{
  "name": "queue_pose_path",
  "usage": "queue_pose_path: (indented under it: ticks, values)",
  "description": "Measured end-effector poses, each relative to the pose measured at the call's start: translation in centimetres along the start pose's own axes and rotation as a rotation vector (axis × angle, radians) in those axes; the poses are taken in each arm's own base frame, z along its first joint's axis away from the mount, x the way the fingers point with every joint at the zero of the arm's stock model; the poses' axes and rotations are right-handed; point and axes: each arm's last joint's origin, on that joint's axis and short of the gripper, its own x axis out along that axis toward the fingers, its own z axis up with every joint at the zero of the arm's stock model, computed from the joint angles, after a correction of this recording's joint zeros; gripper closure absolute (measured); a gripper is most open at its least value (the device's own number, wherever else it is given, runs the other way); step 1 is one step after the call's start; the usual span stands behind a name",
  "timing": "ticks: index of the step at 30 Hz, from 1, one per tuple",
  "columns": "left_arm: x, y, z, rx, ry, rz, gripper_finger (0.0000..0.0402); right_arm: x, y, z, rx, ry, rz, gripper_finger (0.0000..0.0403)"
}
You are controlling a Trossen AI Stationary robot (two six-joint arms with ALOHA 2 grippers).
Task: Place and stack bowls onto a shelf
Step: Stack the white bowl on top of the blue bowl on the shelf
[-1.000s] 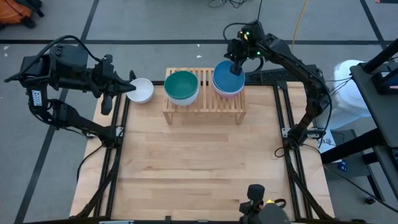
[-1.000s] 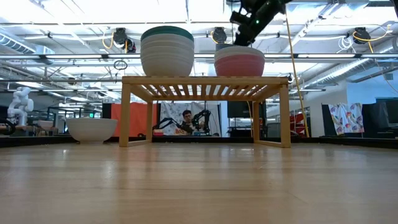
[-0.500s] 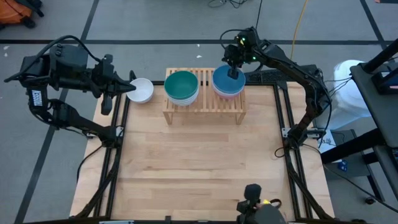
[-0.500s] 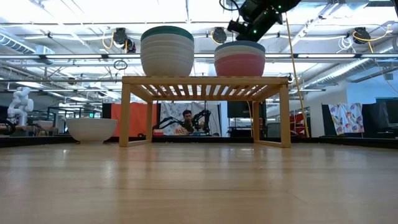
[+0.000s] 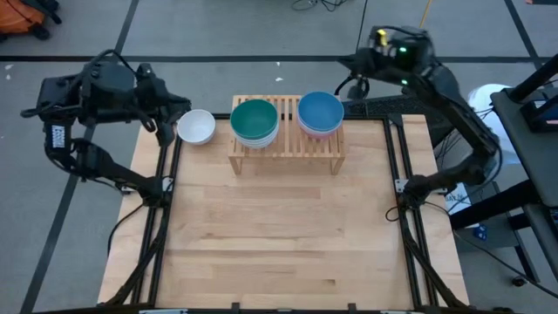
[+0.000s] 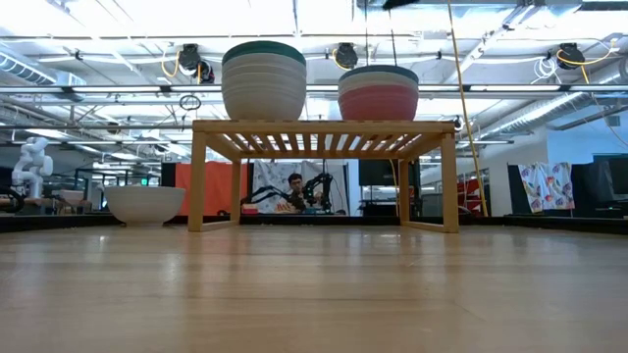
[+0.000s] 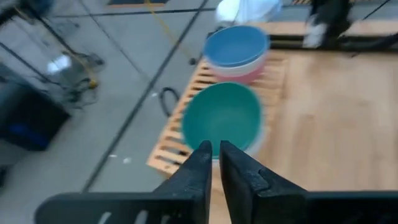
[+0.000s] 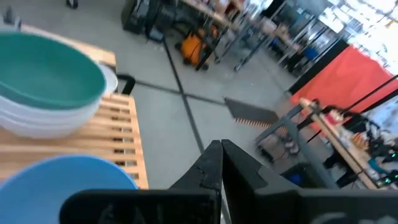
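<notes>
The light wood shelf (image 5: 286, 144) stands at the table's far middle. On its left part sits a stack of white bowls with the teal bowl (image 5: 255, 120) on top. On its right part the blue bowl (image 5: 320, 111) sits in a white bowl in the pink bowl (image 6: 378, 102). One white bowl (image 5: 196, 127) rests on the table left of the shelf. My left gripper (image 7: 215, 157) is shut and empty, by the white bowl's left side (image 5: 177, 113). My right gripper (image 8: 221, 155) is shut and empty, raised beyond the shelf's far right corner (image 5: 347, 63).
The near half of the wooden table (image 5: 279, 235) lies open in front of the shelf. Black frame rails (image 5: 403, 174) run along the table's left and right edges. A person sits in the room far behind the shelf (image 6: 294, 186).
My right gripper has risen out of the blue bowl and drawn back toward the table's far right, beyond the shelf. The blue bowl stays nested on the white bowl in the pink bowl. My left arm has turned beside the white bowl, which stays on the table.
</notes>
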Motion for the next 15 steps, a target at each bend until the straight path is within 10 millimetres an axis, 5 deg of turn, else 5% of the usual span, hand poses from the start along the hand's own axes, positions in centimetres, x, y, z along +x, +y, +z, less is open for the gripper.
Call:
queue_pose_path:
  ticks: [7, 15]
  values:
    - [1.1, 1.3, 0.1, -0.060, 0.056, 0.171, 0.0327, -3.6, 0.4, 0.9, 0.007, -0.032, -0.008, 0.0403]
    - [4.2, 2.3, -0.2, -0.212, 0.166, 0.241, 0.0319, -5.2, 0.5, 1.1, 0.005, -0.048, -0.021, 0.0403]
